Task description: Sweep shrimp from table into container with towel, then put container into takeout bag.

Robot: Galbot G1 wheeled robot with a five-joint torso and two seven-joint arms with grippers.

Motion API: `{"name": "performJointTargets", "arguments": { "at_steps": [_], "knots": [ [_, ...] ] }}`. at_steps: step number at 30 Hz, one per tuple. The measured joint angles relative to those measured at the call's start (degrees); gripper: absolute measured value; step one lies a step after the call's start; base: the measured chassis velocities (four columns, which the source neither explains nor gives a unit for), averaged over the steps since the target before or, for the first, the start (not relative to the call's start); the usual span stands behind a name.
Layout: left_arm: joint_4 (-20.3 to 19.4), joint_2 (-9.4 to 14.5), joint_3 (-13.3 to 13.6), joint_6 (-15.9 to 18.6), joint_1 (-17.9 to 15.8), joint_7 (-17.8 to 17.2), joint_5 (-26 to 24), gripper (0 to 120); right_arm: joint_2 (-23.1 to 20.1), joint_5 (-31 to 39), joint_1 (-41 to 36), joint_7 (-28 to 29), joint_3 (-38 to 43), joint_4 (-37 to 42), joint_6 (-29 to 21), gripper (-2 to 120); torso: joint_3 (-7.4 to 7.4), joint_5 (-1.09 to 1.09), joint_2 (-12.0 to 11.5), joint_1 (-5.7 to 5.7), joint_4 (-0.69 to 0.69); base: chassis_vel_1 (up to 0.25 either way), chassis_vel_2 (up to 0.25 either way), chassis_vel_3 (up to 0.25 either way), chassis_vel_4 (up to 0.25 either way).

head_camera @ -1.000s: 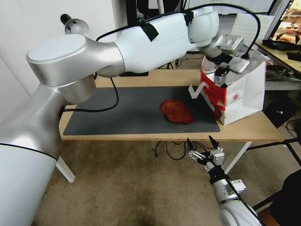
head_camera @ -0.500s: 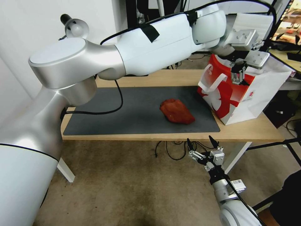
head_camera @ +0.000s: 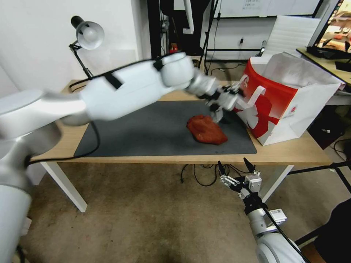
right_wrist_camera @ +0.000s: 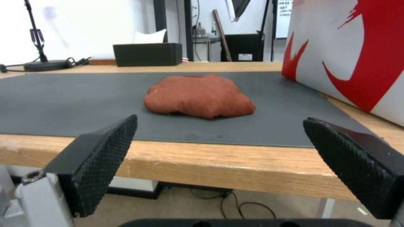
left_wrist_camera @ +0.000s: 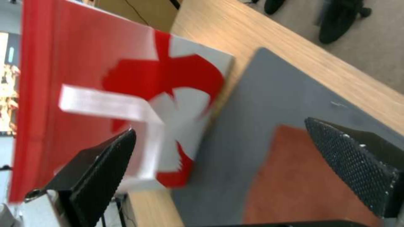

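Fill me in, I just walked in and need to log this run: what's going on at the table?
The robot's left claw hangs open and empty above the dark mat, between the rust-red towel and the red and white takeout bag. The bag stands open on the right end of the table, with nothing gripping it. The towel lies in a lump on the mat. The right claw waits open in front of the table's front edge, holding nothing.

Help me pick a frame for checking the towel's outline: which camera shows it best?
The right wrist view: the towel lies whole and unobstructed on the dark mat. The head view shows the towel from above, with the left gripper at its far edge. The left wrist view catches part of it between the fingers.
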Motion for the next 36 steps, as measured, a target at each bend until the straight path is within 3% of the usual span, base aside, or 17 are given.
{"name": "performJointTargets", "arguments": {
  "at_steps": [5, 8, 9, 12, 13, 14, 16, 17, 19, 21, 22, 24, 26, 28, 30, 31, 36],
  "knots": [
    [-3.46, 6.38, -3.46, 4.08, 3.69, -2.09, -1.87, 100, 0.00, 0.00, 0.00, 0.00, 0.01, 0.00, 0.00, 100, -0.01, 0.02, 0.00, 0.00, -0.02, 0.000, 0.000, 0.000, 0.000],
    [-7.32, 14.25, -6.57, 9.79, 8.41, -9.76, -6.18, 100, 0.00, 0.00, 0.00, 0.00, 0.01, 0.00, 0.00, 100, 0.00, 0.02, 0.00, 0.00, 0.01, 0.000, 0.000, 0.000, 0.000],
    [-7.32, 14.25, -6.57, 9.79, 8.41, -9.76, -6.18, 100, 0.00, 0.00, 0.00, 0.00, 0.01, 0.00, 0.00, 100, 0.00, 0.02, 0.00, 0.00, 0.01, 0.000, 0.000, 0.000, 0.000],
    [-15.17, 21.64, -10.57, 15.32, 16.17, -26.66, -8.93, 100, 0.00, 0.00, 0.00, 0.00, 0.00, 0.00, 0.00, 100, 0.00, 0.01, 0.00, 0.00, 0.00, 0.000, 0.000, 0.000, 0.000],
    [-15.17, 21.64, -10.57, 15.32, 16.17, -26.66, -8.93, 100, 0.00, 0.00, 0.00, 0.00, 0.00, 0.00, 0.00, 100, 0.00, 0.01, 0.00, 0.00, 0.00, 0.000, 0.000, 0.000, 0.000],
    [-18.26, 23.47, -12.38, 17.66, 19.37, -32.81, -11.01, 100, 0.00, 0.00, 0.01, 0.00, 0.00, 0.00, 0.00, 100, -0.01, 0.03, 0.00, 0.00, 0.01, 0.000, 0.000, 0.000, 0.000],
    [-24.45, 27.11, -20.25, 23.92, 29.84, -45.01, -16.98, 100, 0.00, 0.00, -0.01, 0.01, 0.01, 0.00, 0.00, 100, -0.01, 0.03, 0.01, -0.01, 0.00, 0.000, 0.000, 0.000, 0.000],
    [-24.45, 27.11, -20.25, 23.92, 29.84, -45.01, -16.98, 100, 0.00, 0.00, -0.01, 0.01, 0.01, 0.00, 0.00, 100, -0.01, 0.03, 0.01, -0.01, 0.00, 0.000, 0.000, 0.000, 0.000],
    [-27.11, 28.51, -27.87, 24.63, 39.37, -48.50, -17.85, 100, 0.00, 0.00, 0.00, -0.01, 0.00, 0.00, 0.00, 100, -0.01, 0.04, 0.01, -0.01, 0.00, 0.000, 0.000, 0.000, 0.000],
    [-29.04, 28.89, -36.32, 24.03, 49.80, -51.67, -18.10, 100, -0.01, 0.00, 0.01, 0.00, 0.00, 0.00, 0.00, 100, 0.00, 0.00, 0.00, 0.00, 0.01, 0.000, 0.000, 0.000, 0.000],
    [-29.04, 28.89, -36.32, 24.03, 49.80, -51.67, -18.10, 100, -0.01, 0.00, 0.01, 0.00, 0.00, 0.00, 0.00, 100, 0.00, 0.00, 0.00, 0.00, 0.01, 0.000, 0.000, 0.000, 0.000],
    [-30.63, 28.32, -44.11, 23.22, 59.78, -54.40, -18.18, 100, 0.00, 0.00, 0.00, 0.00, 0.01, 0.00, 0.00, 100, -0.01, 0.07, 0.01, -0.01, -0.01, 0.000, 0.000, 0.000, 0.000],
    [-30.99, 27.89, -46.45, 22.73, 62.80, -55.05, -18.09, 100, -0.01, 0.00, -0.01, 0.00, 0.01, 0.00, 0.00, 100, 0.00, 0.02, 0.00, 0.00, -0.01, 0.000, 0.000, 0.000, 0.000],
    [-32.68, 25.82, -53.91, 20.55, 71.95, -56.34, -16.92, 100, 0.00, 0.00, 0.01, 0.00, 0.01, 0.00, 0.00, 100, -0.01, 0.06, 0.01, -0.01, 0.00, 0.000, 0.000, 0.000, 0.000],
    [-33.93, 23.61, -58.35, 18.79, 78.14, -57.17, -15.09, 100, 0.00, 0.00, 0.00, 0.00, 0.00, 0.00, 0.00, 100, -0.01, 0.06, 0.01, -0.01, 0.00, 0.000, 0.000, 0.000, 0.000],
    [-33.93, 23.61, -58.35, 18.79, 78.14, -57.17, -15.09, 100, 0.00, 0.00, 0.00, 0.00, 0.00, 0.00, 0.00, 100, -0.01, 0.06, 0.01, -0.01, 0.00, 0.000, 0.000, 0.000, 0.000],
    [-36.44, 15.32, -68.74, 14.79, 93.64, -57.13, -7.39, 100, 0.00, 0.00, 0.01, 0.01, 0.01, 0.00, 0.00, 100, -0.01, 0.02, 0.00, -0.01, 0.02, 0.000, 0.000, 0.000, 0.000]
  ]
}}
